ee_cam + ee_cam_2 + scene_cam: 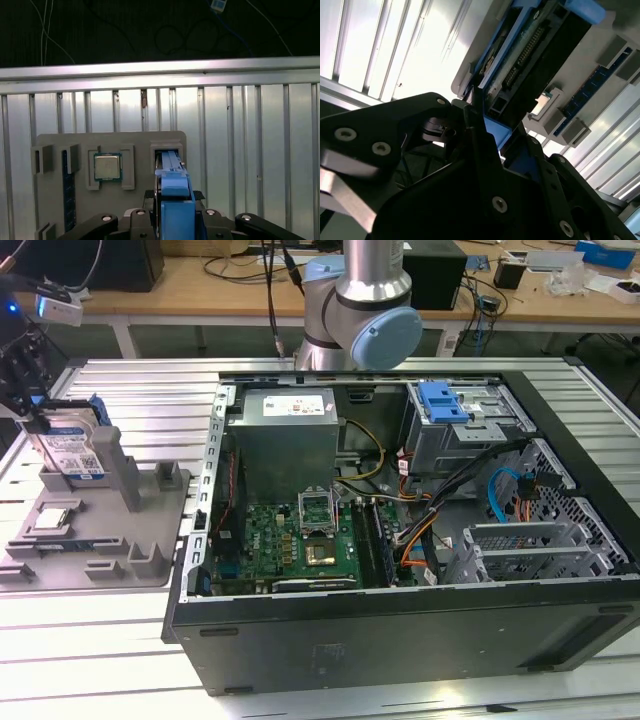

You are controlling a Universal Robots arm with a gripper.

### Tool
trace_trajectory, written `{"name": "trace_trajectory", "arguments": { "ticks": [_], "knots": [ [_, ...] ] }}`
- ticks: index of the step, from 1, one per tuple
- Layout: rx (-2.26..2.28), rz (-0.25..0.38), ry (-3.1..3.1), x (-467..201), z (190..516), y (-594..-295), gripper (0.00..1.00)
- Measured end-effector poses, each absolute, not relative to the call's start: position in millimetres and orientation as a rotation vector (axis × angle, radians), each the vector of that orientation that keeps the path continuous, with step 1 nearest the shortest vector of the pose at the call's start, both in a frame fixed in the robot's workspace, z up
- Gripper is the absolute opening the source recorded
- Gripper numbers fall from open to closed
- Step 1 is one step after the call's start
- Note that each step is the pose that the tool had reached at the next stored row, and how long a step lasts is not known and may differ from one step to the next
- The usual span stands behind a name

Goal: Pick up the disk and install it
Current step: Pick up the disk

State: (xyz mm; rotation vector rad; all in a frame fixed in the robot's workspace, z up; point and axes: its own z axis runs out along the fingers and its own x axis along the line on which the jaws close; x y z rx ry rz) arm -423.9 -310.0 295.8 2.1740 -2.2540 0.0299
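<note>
The disk (72, 448) stands on edge in a slot of the grey holder tray (150, 530) at the exterior view's left. It is a silver drive with a white-and-blue label and a blue rail frame. My gripper (38, 418) comes down on its top edge from above. In the second wrist view, black fingers (475, 135) sit on either side of the disk's (530, 55) blue rail. The first wrist view looks down along the disk's blue edge (175, 185), which runs from the gripper (175, 217) into the tray slot (167, 150). The gripper is opening around the disk.
A square silver processor chip (107, 166) and a blue memory stick (67, 185) lie in other tray pockets. The open computer case (400, 490) fills the table's middle and right, with a blue-latched drive bay (445, 405) at its back. The arm's base (360, 300) stands behind the case.
</note>
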Motion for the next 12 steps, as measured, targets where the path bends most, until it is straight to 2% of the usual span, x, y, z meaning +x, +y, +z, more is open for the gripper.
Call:
{"name": "trace_trajectory", "arguments": {
  "ticks": [12],
  "knots": [
    [2.174,0.030,-2.254,-423.9,295.2,-310.3,0.37]
  ]
}}
